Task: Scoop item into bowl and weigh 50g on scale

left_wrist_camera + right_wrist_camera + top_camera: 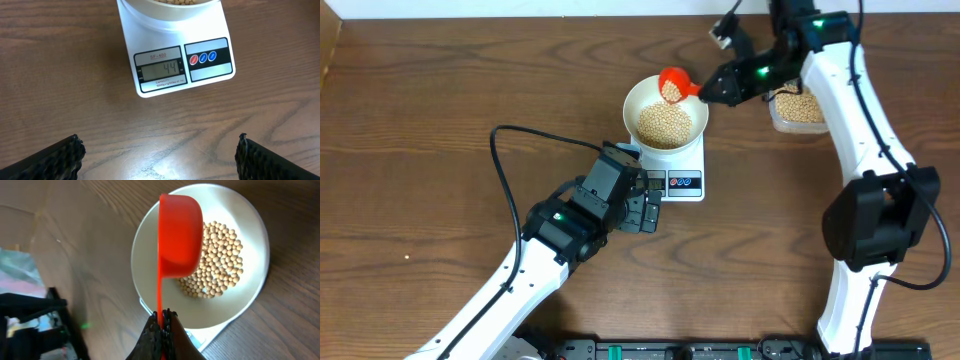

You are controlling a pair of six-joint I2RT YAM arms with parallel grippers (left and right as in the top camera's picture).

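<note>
Right gripper [161, 326] clenches red scoop [180, 235], hiding some beans [222, 265]; left gripper [159, 150] gapes wide.

The table [420, 150] is of dark brown wood with a clear grain; a red scoop [180, 235] is above its far part, tipped on its side, with its thin handle pointing to the right in the overhead view; a clear plastic tub [796, 128] stands at the far right of the table; a black cable [494, 155] lies in a curve on the left half; a black strip with green parts [680, 350] runs along the near edge; a pale band [520, 8] borders the far edge.
</note>
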